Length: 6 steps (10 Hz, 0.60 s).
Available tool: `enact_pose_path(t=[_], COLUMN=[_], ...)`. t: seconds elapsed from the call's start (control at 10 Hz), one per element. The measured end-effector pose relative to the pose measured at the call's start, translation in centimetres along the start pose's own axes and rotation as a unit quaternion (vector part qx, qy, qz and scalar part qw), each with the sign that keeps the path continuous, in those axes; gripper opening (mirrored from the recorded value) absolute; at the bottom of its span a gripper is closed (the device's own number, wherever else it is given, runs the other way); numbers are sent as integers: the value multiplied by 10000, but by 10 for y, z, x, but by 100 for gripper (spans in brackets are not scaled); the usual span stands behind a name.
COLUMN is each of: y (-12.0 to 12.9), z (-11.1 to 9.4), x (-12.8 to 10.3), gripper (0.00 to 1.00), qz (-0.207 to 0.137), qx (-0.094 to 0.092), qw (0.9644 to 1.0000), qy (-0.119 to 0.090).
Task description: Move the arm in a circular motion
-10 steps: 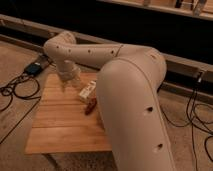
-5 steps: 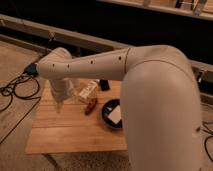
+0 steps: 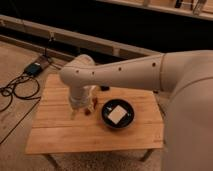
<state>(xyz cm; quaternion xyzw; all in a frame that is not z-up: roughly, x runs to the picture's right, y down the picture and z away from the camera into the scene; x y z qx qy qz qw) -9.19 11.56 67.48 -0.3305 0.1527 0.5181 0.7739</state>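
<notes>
The big cream-white arm [image 3: 125, 72] reaches across the wooden worktop [image 3: 60, 135]. Its end effector [image 3: 79, 106] hangs low over the worktop; whether it is spread cannot be told. A round black bowl [image 3: 118, 114] holding a pale square sits just right of it.

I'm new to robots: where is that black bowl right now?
The black bowl sits on the wooden table, right of centre, beside the arm's hand.

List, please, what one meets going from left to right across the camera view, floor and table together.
Cables on the floor → small blue box → gripper pointing down over the wooden table → black bowl → the arm and its big segment at the right edge.
</notes>
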Motion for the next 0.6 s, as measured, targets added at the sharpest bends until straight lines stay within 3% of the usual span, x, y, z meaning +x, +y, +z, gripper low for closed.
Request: enact_pose_path(t=[0.1, 0.4, 0.6], y=[-29, -84, -82], z=[-4, -12, -12], x=[6, 8, 7], gripper=[65, 65, 65], qz=[338, 945, 914], qx=[18, 61, 53], qw=[9994, 9955, 9958], qy=[-38, -85, -78])
